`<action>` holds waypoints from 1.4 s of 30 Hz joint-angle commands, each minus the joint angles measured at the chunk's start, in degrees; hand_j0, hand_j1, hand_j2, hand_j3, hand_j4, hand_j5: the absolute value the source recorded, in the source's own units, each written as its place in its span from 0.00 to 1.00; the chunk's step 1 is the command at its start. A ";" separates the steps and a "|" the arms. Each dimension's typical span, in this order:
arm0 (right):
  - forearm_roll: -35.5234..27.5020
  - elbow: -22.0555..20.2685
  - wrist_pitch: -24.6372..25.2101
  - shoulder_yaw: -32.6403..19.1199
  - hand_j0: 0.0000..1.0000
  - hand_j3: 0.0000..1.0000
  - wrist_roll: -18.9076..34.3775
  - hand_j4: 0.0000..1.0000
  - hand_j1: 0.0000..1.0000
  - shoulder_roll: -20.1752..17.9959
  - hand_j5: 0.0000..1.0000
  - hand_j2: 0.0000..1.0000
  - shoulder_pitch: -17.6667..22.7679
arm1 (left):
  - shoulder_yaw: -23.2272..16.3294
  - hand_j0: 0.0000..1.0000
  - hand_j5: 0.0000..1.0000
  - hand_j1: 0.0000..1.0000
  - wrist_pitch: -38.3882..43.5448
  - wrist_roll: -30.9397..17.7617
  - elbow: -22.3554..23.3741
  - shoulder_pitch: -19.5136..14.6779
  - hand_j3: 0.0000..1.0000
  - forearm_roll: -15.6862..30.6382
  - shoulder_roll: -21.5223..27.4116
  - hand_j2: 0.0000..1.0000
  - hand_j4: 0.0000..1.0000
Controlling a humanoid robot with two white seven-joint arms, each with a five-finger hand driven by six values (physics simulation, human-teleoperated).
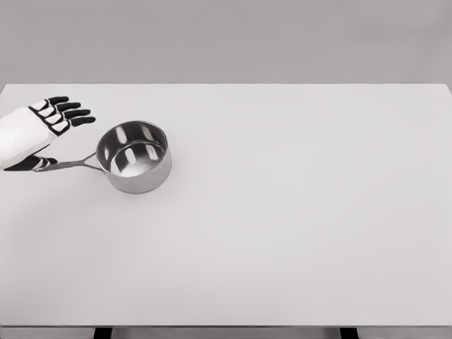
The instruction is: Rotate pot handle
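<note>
While shiny round steel saucepan (135,157) sits left of centre on white table (296,226), thin metal handle (74,164) points to 8 o'clock. Left hand (44,134) over handle tip, fingers spread, thumb beside tip; actual grip unclear. Judgement: close fingers first, then sweep handle slowly.

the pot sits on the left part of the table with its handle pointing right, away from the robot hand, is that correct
Not quite. The head view shows the pot on the left part of the table, but its handle points left, toward the left robot hand, whose thumb lies at the handle's end while the other fingers are spread above it.
</note>
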 commanded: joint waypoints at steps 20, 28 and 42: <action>0.02 0.00 -0.01 -0.01 1.00 1.00 0.02 1.00 1.00 -0.01 1.00 1.00 0.00 | -0.71 1.00 1.00 1.00 -0.05 0.13 5.54 3.69 1.00 2.33 -2.50 1.00 1.00; 0.02 0.00 -0.01 -0.01 1.00 1.00 0.02 1.00 1.00 -0.01 1.00 1.00 0.00 | -0.01 1.00 1.00 1.00 -0.05 0.21 7.30 2.73 1.00 -2.24 -4.17 1.00 1.00; 0.02 0.00 -0.01 -0.01 1.00 1.00 0.02 1.00 1.00 -0.01 1.00 1.00 0.00 | 2.10 1.00 1.00 1.00 -0.05 0.21 7.29 1.58 1.00 -6.29 -5.49 1.00 1.00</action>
